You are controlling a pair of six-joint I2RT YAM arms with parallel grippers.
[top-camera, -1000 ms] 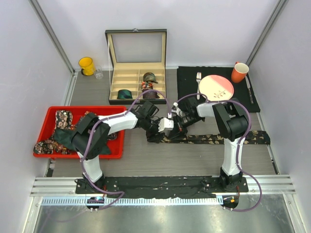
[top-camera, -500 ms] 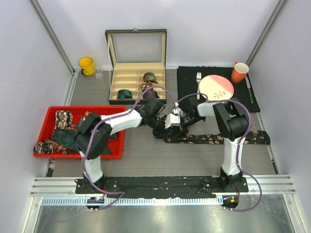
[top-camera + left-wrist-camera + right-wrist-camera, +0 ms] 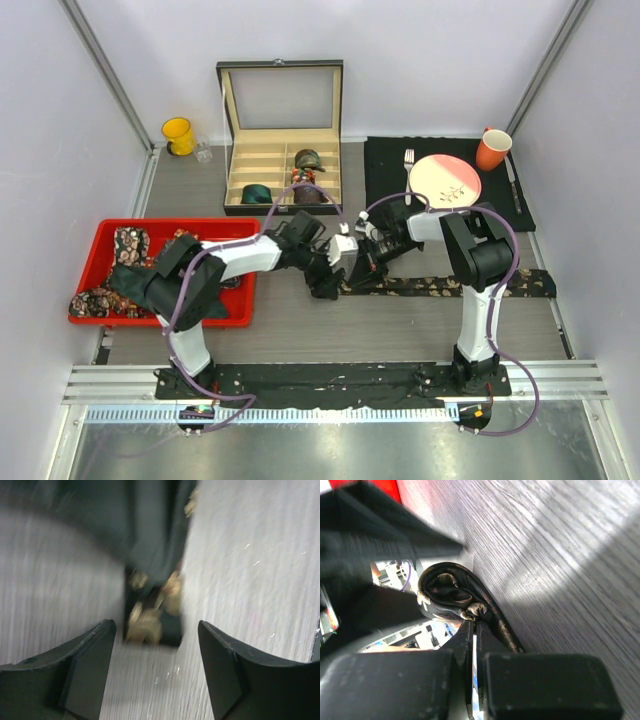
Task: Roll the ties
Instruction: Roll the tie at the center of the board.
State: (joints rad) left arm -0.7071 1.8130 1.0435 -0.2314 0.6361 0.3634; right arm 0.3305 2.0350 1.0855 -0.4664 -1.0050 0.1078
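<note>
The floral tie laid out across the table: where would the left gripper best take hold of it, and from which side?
Probably its left end, from above, jaws across the strip's width. The tie lies flat, that end sits framed by the open left gripper, and the right gripper, shut, pins the starting coil there.

Left gripper (image 3: pixel 325 283) and right gripper (image 3: pixel 362 262) crowd mid-table at the tie (image 3: pixel 450 285) end. Bare table (image 3: pixel 350 330) on the near side gives passage. Box (image 3: pixel 280 100) blocks behind, tray (image 3: pixel 170 224) left, mat (image 3: pixel 385 165) back right.
</note>
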